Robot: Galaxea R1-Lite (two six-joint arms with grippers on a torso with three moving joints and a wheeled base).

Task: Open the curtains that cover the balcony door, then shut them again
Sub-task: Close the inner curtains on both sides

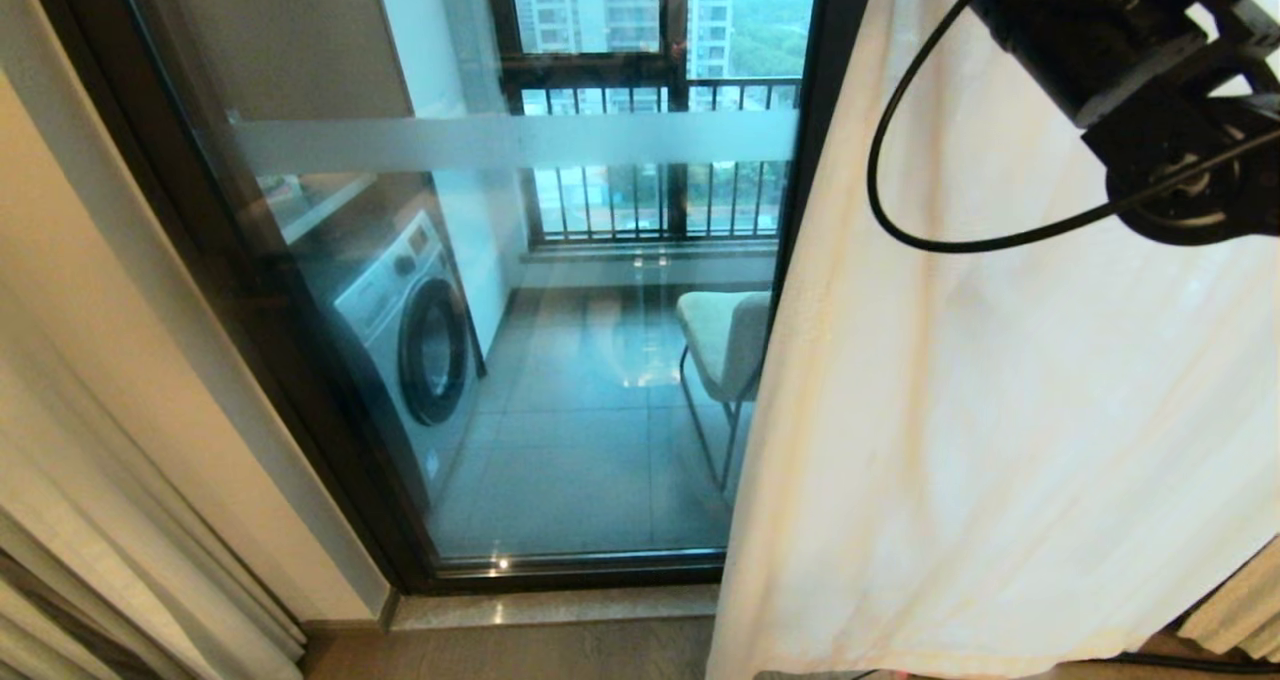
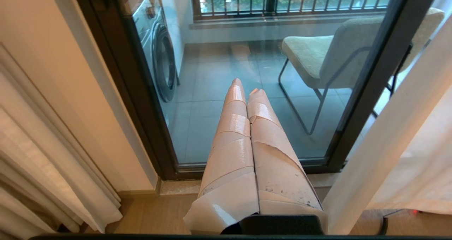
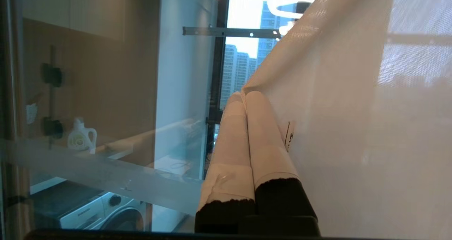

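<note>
While the glass of the balcony door (image 1: 560, 360) stands bare across the left and middle of the head view, the sheer white curtain (image 1: 1000, 410) hangs over the right part, its free edge running down beside the dark frame post (image 1: 805, 160). At the far left, the thick cream drapes (image 1: 90, 560) are bunched against the wall. Judged from this, the curtains are partly drawn aside: whether this is the opening stroke under way or the closing stroke begun, the pictures do not settle. Either way, at least 1 of the 2 halves of the task is unfinished, since a wide stretch of glass is uncovered and the sheer panel covers only one side.

Through the glass a washing machine (image 1: 415, 330), a pale chair (image 1: 725, 345) and the black railing (image 1: 660, 200) show on the balcony.

High at the top right of the head view, the right arm (image 1: 1140, 70) is raised, with a black cable looping below it. In its wrist view the right gripper (image 3: 243, 95) has its 2 taped fingers (image 3: 233, 137) pressed flat together, tips at the sheer curtain's edge; the cloth is pinched between them, and the fabric lies along 1 side of them.

Low and pointing nearly level toward the door, the left gripper (image 2: 247, 88) has its fingers (image 2: 233, 134) closed together on nothing, well clear of any curtain; it looks parked.
</note>
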